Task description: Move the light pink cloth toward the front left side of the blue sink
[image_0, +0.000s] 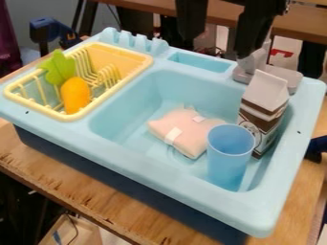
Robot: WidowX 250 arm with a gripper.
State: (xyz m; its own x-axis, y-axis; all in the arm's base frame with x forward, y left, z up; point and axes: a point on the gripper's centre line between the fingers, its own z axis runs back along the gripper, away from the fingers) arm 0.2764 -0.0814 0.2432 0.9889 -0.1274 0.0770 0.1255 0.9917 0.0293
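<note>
Gripper (218,47) is wide and empty, over back edge of light-blue sink (169,184); carton (263,103) stands in it behind blue cup (228,158), pink bundle (182,131) alongside; toy carrot (75,95) sits in yellow rack (131,51)

Soft, fairly bright light, seemingly from above; faint shadows in the basin (127,114).

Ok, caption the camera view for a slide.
Open black gripper above a toy sink with cup, carton and pink bundle; toy carrot in yellow rack.
</note>
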